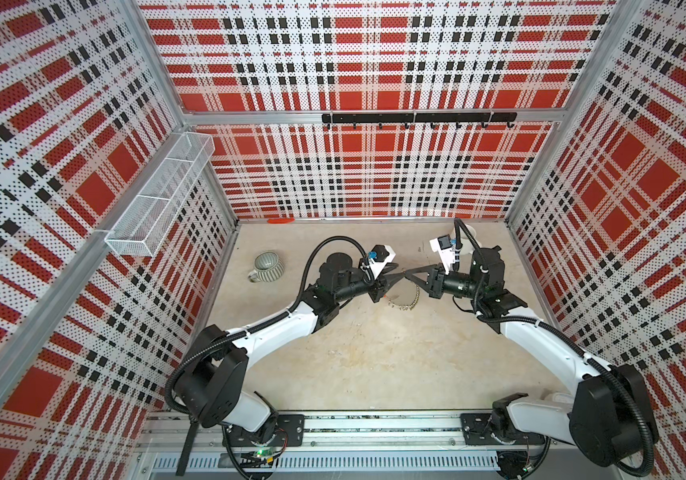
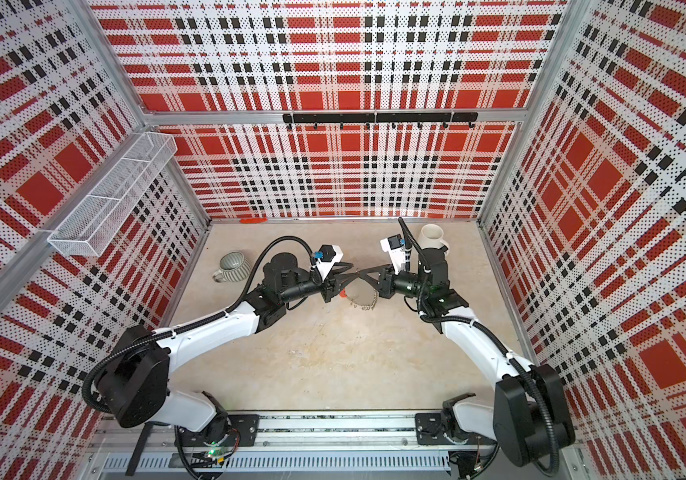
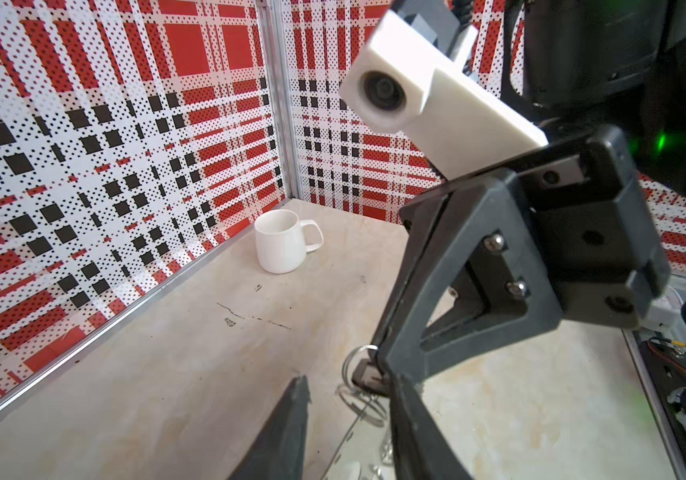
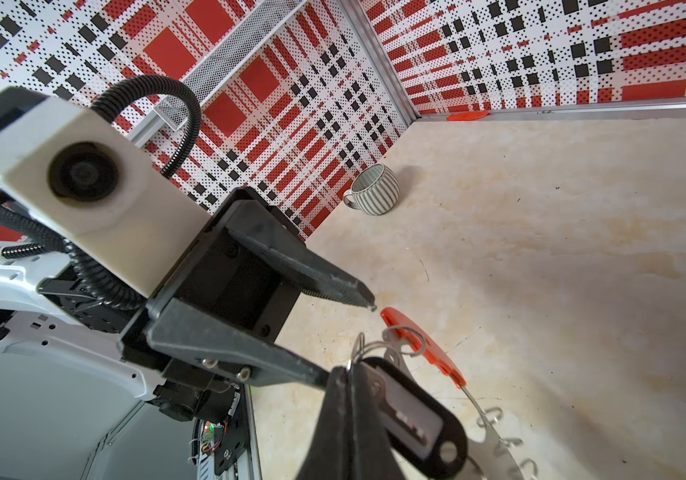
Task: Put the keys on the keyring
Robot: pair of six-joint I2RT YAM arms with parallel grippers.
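Note:
My right gripper [image 4: 349, 374] is shut on the keys [image 4: 416, 424]: it pinches them at the small split ring, and the black tag hangs beside its fingers. In the left wrist view the tag [image 3: 368, 374] sits at the right gripper's tip. My left gripper [image 3: 351, 382] is open, tip to tip with the right one in both top views [image 1: 402, 274] [image 2: 358, 273]. One left finger [image 4: 291, 365] touches the right gripper's tip; the other ends apart from it, above. The keyring [image 1: 405, 300] [image 2: 361, 302] hangs below the right gripper, its red segment [image 4: 424, 345] near the keys.
A striped grey mug [image 1: 266, 266] stands at the left of the table. A white mug [image 2: 432, 237] stands at the back right, behind the right arm. On the left wall hangs a wire basket [image 1: 162, 191]; on the back wall, a black hook rail [image 1: 416, 118].

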